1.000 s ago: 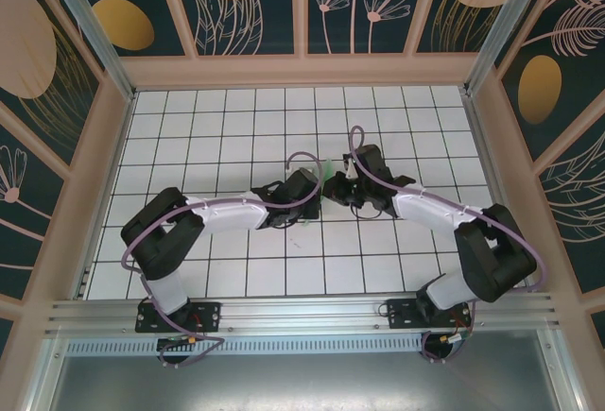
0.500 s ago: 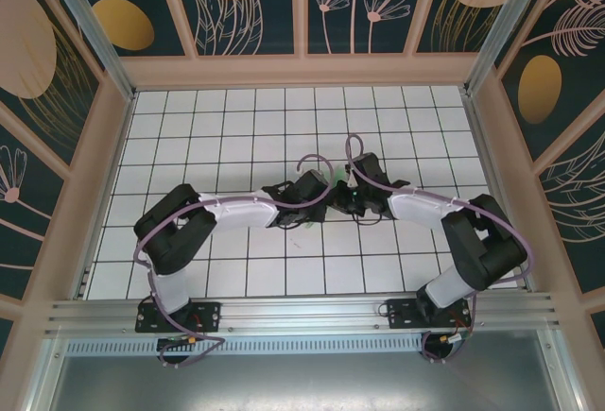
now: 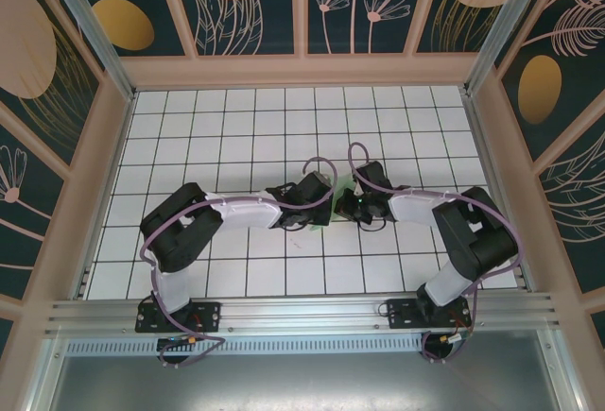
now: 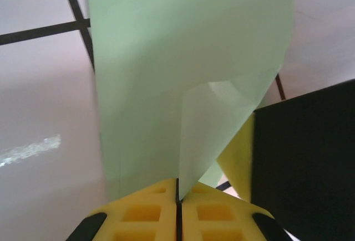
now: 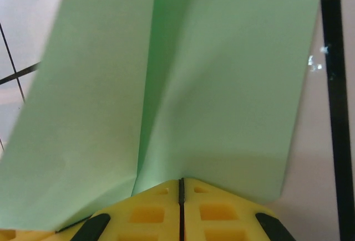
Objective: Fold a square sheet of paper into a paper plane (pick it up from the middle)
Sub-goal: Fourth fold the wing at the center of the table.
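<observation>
Both left jaws and right jaws are pressed together, each pinching the square sheet of paper (image 4: 166, 75), which fans out ahead from the seam between the yellow pads (image 4: 138, 213). Your risk is a tear or a stray crease: if you pull the arms apart or twist them against each other, thin paper gives; a weak pinch lets it slip out. The sheet sits between the two wrists, over the middle of the worktop (image 3: 236, 128).
</observation>
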